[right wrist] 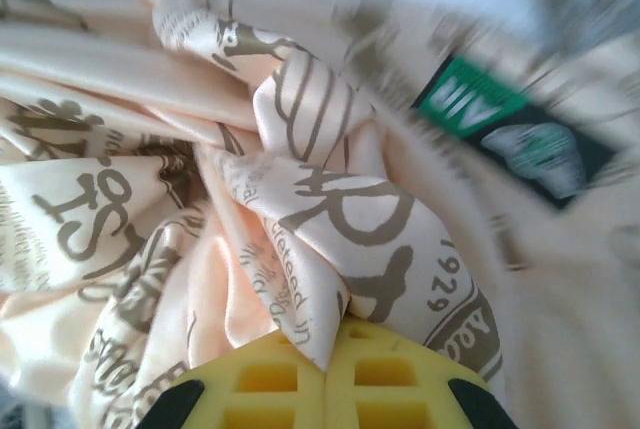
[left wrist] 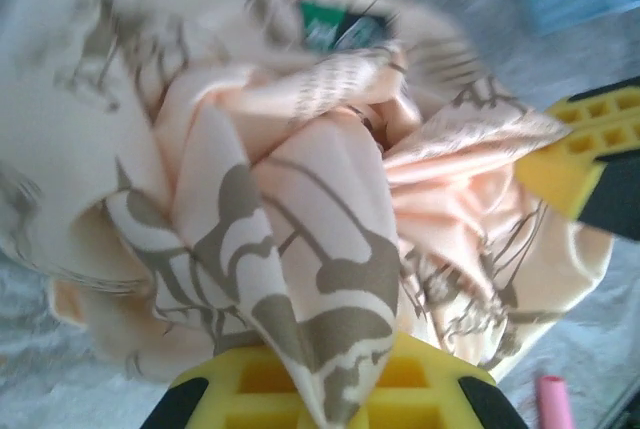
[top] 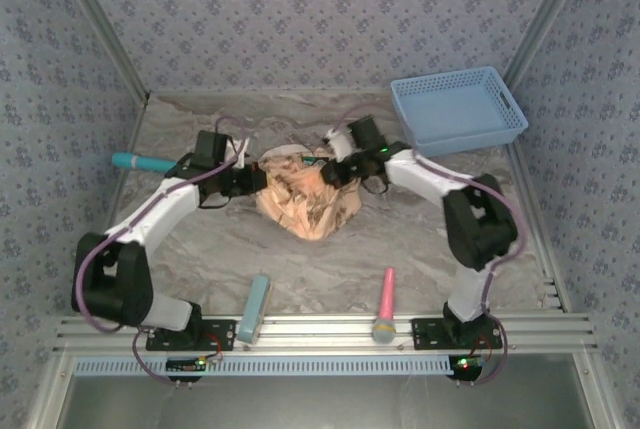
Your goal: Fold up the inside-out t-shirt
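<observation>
The left jaws are pressed together on a fold of the inside-out t-shirt [left wrist: 300,239]. The fold hangs down over their yellow pads [left wrist: 220,394]. The right jaws are pressed together too. They pinch another fold of the shirt, just above their own yellow pads [right wrist: 400,379].

The shirt is soft and peach, with brown leaves and letters printed all over it. It has a small label [right wrist: 500,119] that is green and dark. The shirt is not flat. It sits scrunched up in a heap in the middle of the tabletop [top: 330,269]. The left jaws are at its left edge and the right jaws are near the middle of its far side.

The left arm [top: 160,211] comes up from its base at the near edge and bends at a black elbow. Then it reaches away and to the right, as far as the shirt. The right arm [top: 430,181] comes up from its base and bends at its black elbow. Then it reaches away and to the left, as far as the shirt.

There is one shirt, and there are two arms. One blue basket [top: 458,109] sits at the far right corner. One teal pen [top: 140,162] lies on the left, beside the left arm. One light blue block [top: 254,307] and one pink stick with a blue end [top: 385,304] lie near the front rail, well apart from the shirt.
</observation>
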`<state>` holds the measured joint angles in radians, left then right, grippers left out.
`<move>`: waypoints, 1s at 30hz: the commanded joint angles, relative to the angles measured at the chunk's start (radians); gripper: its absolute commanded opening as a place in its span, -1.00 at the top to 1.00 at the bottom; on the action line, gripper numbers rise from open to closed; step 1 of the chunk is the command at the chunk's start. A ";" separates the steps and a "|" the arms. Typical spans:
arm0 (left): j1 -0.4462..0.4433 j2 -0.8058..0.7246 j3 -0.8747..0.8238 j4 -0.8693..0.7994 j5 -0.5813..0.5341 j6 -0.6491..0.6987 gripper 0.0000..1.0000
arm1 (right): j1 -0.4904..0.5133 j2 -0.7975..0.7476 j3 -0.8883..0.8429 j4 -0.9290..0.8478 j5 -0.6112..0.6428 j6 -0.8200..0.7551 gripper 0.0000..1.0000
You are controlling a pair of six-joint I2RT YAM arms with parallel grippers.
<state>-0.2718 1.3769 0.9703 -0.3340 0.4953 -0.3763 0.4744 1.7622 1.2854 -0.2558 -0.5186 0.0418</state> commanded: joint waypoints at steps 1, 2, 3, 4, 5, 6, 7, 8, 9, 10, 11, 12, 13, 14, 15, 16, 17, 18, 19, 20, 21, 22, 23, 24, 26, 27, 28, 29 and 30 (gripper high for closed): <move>0.003 -0.041 0.024 0.070 0.056 0.066 1.00 | -0.082 -0.141 -0.082 -0.019 -0.092 0.020 1.00; 0.003 -0.039 -0.015 0.123 0.016 0.036 1.00 | -0.113 -0.162 -0.165 -0.005 -0.072 0.035 1.00; 0.006 -0.031 -0.060 0.198 -0.001 -0.005 1.00 | -0.143 -0.174 -0.224 0.020 -0.065 0.052 1.00; 0.007 -0.015 -0.120 0.290 -0.022 -0.047 1.00 | -0.176 -0.179 -0.290 0.051 -0.062 0.079 1.00; 0.008 0.011 -0.171 0.360 -0.055 -0.084 1.00 | -0.206 -0.180 -0.342 0.071 -0.054 0.111 1.00; 0.009 0.034 -0.203 0.403 -0.090 -0.103 1.00 | -0.221 -0.179 -0.379 0.081 -0.041 0.133 1.00; 0.009 0.062 -0.246 0.444 -0.116 -0.111 1.00 | -0.229 -0.176 -0.406 0.079 -0.016 0.147 1.00; 0.009 0.089 -0.288 0.481 -0.139 -0.116 1.00 | -0.228 -0.172 -0.421 0.065 0.016 0.154 0.96; 0.009 0.110 -0.315 0.505 -0.139 -0.118 0.92 | -0.221 -0.167 -0.426 0.049 0.042 0.151 0.81; 0.008 0.142 -0.327 0.512 -0.123 -0.113 0.68 | -0.214 -0.162 -0.425 0.029 0.046 0.139 0.67; 0.007 0.161 -0.324 0.500 -0.102 -0.110 0.36 | -0.202 -0.165 -0.416 0.006 0.045 0.117 0.55; 0.003 0.166 -0.315 0.490 -0.072 -0.104 0.15 | -0.191 -0.175 -0.408 -0.011 0.046 0.093 0.43; -0.010 0.154 -0.309 0.484 -0.052 -0.091 0.07 | -0.173 -0.198 -0.399 -0.030 0.054 0.061 0.33; -0.031 0.123 -0.301 0.469 -0.057 -0.069 0.01 | -0.152 -0.227 -0.385 -0.052 0.075 0.020 0.27; -0.054 0.093 -0.291 0.447 -0.076 -0.049 -0.07 | -0.131 -0.250 -0.367 -0.073 0.095 -0.026 0.23; -0.081 0.064 -0.272 0.410 -0.087 -0.017 -0.12 | -0.102 -0.275 -0.343 -0.099 0.109 -0.082 0.21; -0.108 0.038 -0.237 0.351 -0.102 0.022 -0.13 | -0.070 -0.295 -0.319 -0.122 0.130 -0.141 0.20; -0.130 0.022 -0.205 0.290 -0.116 0.055 -0.14 | -0.042 -0.309 -0.301 -0.133 0.157 -0.180 0.19; -0.156 0.010 -0.159 0.220 -0.137 0.103 -0.14 | -0.010 -0.320 -0.285 -0.137 0.194 -0.218 0.19; -0.179 0.007 -0.120 0.160 -0.166 0.141 -0.14 | 0.026 -0.323 -0.274 -0.133 0.231 -0.250 0.19; -0.203 0.011 -0.092 0.122 -0.184 0.171 -0.14 | 0.055 -0.320 -0.270 -0.120 0.253 -0.272 0.20; -0.224 0.021 -0.067 0.095 -0.193 0.196 -0.14 | 0.084 -0.311 -0.274 -0.095 0.262 -0.295 0.20; -0.241 0.038 -0.052 0.083 -0.201 0.217 -0.14 | 0.108 -0.295 -0.277 -0.076 0.264 -0.312 0.20; -0.252 0.058 -0.045 0.082 -0.215 0.218 -0.14 | 0.125 -0.276 -0.275 -0.065 0.267 -0.324 0.21; -0.267 0.105 -0.025 0.085 -0.219 0.212 -0.14 | 0.148 -0.221 -0.262 -0.049 0.299 -0.319 0.21; -0.277 0.124 -0.013 0.079 -0.238 0.214 -0.14 | 0.154 -0.198 -0.251 -0.053 0.323 -0.312 0.20; -0.285 0.140 0.004 0.068 -0.263 0.220 -0.14 | 0.160 -0.174 -0.239 -0.061 0.349 -0.309 0.18; -0.294 0.156 0.020 0.058 -0.283 0.230 -0.14 | 0.167 -0.158 -0.232 -0.068 0.372 -0.304 0.15; -0.297 0.167 0.033 0.051 -0.296 0.235 -0.14 | 0.171 -0.148 -0.232 -0.062 0.380 -0.306 0.13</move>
<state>-0.5560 1.5055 0.9634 -0.1955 0.2687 -0.1928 0.6365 1.5761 1.0229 -0.2962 -0.2291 -0.2306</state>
